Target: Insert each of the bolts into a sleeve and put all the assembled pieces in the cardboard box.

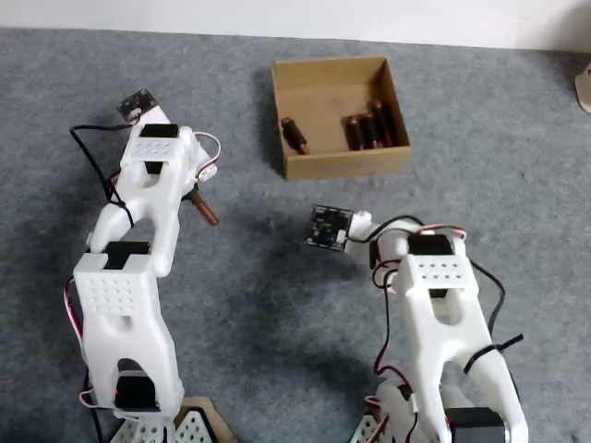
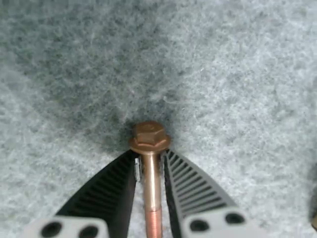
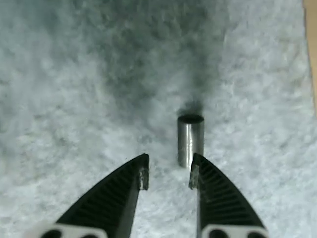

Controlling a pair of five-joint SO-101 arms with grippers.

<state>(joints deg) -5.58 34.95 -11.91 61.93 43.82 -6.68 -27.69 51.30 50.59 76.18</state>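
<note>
One copper-coloured bolt (image 2: 150, 139) is clamped by its shank in your left gripper (image 2: 151, 154), with the head clear of the fingertips, above the grey felt table (image 1: 277, 295). Your right gripper (image 3: 169, 168) has its jaws parted, and a grey sleeve (image 3: 190, 140) lies on its side just ahead of the tips, close to one finger. Your cardboard box (image 1: 346, 163) at the far side holds several dark assembled pieces (image 1: 369, 129), well apart from both grippers.

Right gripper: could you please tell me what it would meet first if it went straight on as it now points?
Most likely the metal sleeve on the grey carpet, just ahead of the open right gripper, nearer one finger; depth is unclear.
</note>
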